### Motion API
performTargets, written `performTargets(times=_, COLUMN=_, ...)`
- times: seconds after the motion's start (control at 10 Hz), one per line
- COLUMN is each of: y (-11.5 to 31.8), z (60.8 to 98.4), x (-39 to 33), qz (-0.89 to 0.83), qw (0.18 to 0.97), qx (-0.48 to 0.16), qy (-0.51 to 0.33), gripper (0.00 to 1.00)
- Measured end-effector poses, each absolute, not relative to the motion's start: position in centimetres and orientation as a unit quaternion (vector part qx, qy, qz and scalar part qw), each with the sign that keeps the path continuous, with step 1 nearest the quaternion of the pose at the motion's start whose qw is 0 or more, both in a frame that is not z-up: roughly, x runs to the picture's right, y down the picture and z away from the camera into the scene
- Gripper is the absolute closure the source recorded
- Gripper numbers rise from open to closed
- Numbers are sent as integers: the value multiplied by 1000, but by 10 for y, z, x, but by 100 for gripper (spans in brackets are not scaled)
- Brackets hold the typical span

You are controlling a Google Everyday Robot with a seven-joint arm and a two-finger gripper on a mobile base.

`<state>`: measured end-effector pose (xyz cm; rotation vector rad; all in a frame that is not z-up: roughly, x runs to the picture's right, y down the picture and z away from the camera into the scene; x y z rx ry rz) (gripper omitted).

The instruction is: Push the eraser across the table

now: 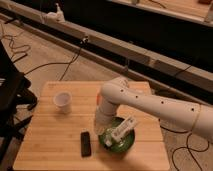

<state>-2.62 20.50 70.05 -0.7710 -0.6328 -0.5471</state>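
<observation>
The eraser (86,143), a small flat black block, lies on the bamboo table (45,140) near its front edge, left of the green plate. My white arm reaches in from the right, bends over the table's middle and points down. The gripper (100,127) hangs well above the plate's left rim, just right of and behind the eraser. It does not touch the eraser.
A white paper cup (62,101) stands at the table's left back. A green plate (116,142) with a white bar-shaped object (121,131) sits at the front right. A small orange thing (98,99) peeks out behind the arm. Cables lie on the floor.
</observation>
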Motion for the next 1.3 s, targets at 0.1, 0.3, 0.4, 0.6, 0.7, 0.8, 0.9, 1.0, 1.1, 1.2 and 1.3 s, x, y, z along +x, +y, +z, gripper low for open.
performTargets(times=0.1, y=205, z=701, x=-26, qz=-258, qw=843, qx=-364, qy=-300, gripper=100)
performTargets(times=0.3, y=202, z=705, x=-37, qz=-241, qw=846, qx=-356, qy=-314, gripper=100)
performTargets(times=0.4, y=202, z=708, x=-42, qz=-238, qw=846, qx=-355, qy=-318, gripper=100)
performTargets(times=0.6, y=207, z=711, x=-56, qz=-243, qw=843, qx=-355, qy=-323, gripper=100)
performTargets(times=0.7, y=210, z=712, x=-60, qz=-245, qw=842, qx=-356, qy=-323, gripper=100)
performTargets(times=0.8, y=213, z=714, x=-64, qz=-248, qw=840, qx=-358, qy=-323, gripper=100)
performTargets(times=0.9, y=219, z=716, x=-72, qz=-252, qw=837, qx=-362, qy=-323, gripper=100)
performTargets(times=1.0, y=222, z=720, x=-79, qz=-255, qw=835, qx=-366, qy=-324, gripper=100)
performTargets(times=1.1, y=225, z=723, x=-84, qz=-255, qw=833, qx=-368, qy=-325, gripper=100)
performTargets(times=1.2, y=227, z=727, x=-89, qz=-256, qw=832, qx=-371, qy=-324, gripper=100)
performTargets(times=1.3, y=230, z=731, x=-93, qz=-257, qw=830, qx=-374, qy=-323, gripper=100)
